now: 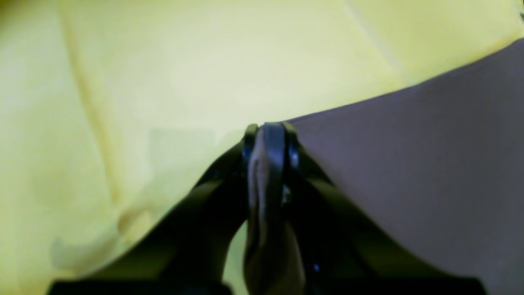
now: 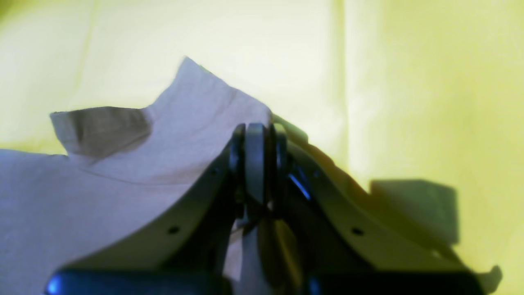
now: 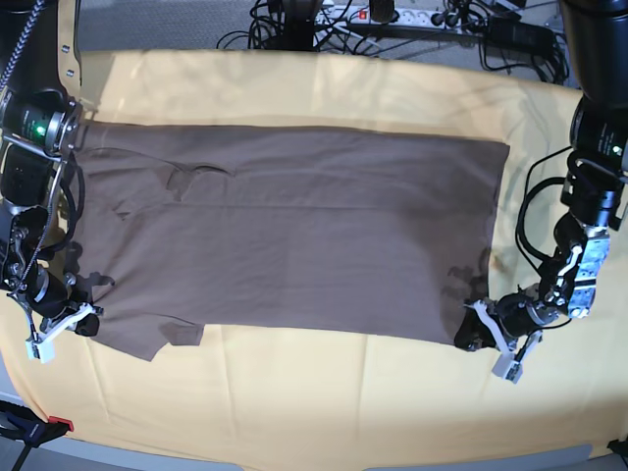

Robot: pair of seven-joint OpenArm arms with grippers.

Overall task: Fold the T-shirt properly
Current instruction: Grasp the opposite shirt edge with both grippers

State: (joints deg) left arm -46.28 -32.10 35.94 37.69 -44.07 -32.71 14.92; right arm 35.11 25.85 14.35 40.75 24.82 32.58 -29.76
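**A:** Near edge of the table: what do the pincers hold?

**B:** The left pincer (image 3: 478,332) is clenched on the T-shirt's (image 3: 294,235) near hem corner; the left wrist view shows a fold of brown fabric squeezed between its tips (image 1: 268,141). The right pincer (image 3: 86,322) grips the near sleeve corner at the other end, its tips (image 2: 256,141) pressed together over the fabric.

**A:** And the shirt itself?

**B:** Spread flat across a yellow cloth (image 3: 324,402) covering the table, collar end by the right arm (image 3: 29,147), hem by the left arm (image 3: 589,216). A few creases mark the chest.

**A:** Beyond it?

**B:** A tangle of black cables (image 3: 392,22) past the cloth's far edge.
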